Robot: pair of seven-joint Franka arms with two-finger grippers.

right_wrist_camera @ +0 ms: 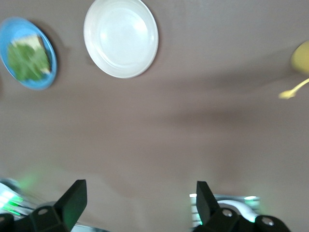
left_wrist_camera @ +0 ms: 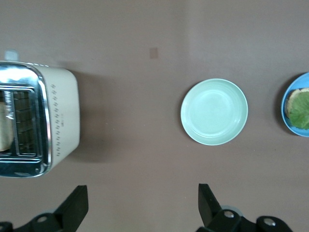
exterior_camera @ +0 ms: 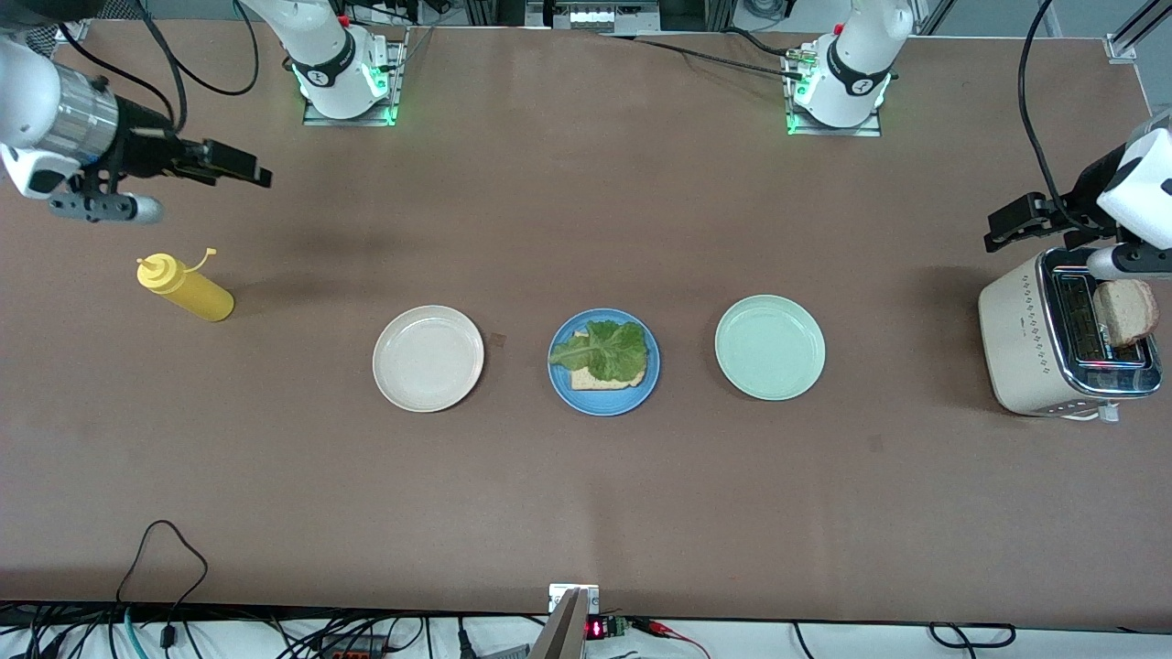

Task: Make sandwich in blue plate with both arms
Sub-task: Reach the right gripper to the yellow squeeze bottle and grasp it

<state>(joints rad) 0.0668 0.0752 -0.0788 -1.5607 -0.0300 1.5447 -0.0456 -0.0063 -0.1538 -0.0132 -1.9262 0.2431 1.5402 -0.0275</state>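
Sandwich parts (exterior_camera: 605,359) lie in the blue plate (exterior_camera: 563,389) at the middle of the brown table (exterior_camera: 586,513): one tan bread slice with a crinkled green lettuce leaf on top, and no second slice over it. The leaf's long axis runs along the table's length, its narrow end pointing to nine o'clock in the front view, toward the right arm's end, and its broad end to three o'clock.

By size, the table comes first, then the two white arms. The right arm enters the front view at about ten o'clock; its right gripper (exterior_camera: 240,165) hangs over bare table near the yellow squeeze bottle (exterior_camera: 186,289), fingers spread wide and holding nothing. The left arm enters at three o'clock; its left gripper (exterior_camera: 1007,226) hangs over the table just beside the toaster (exterior_camera: 1030,348), fingers likewise wide apart and empty.

The cream toaster stands at the left arm's end, a slice of bread (exterior_camera: 1126,311) sticking up out of its slot. Three plates sit in a row: the cream plate (exterior_camera: 428,358) at nine o'clock from the blue one, the pale green plate (exterior_camera: 769,347) at three o'clock. The bottle lies tilted, nozzle toward the right arm's end.
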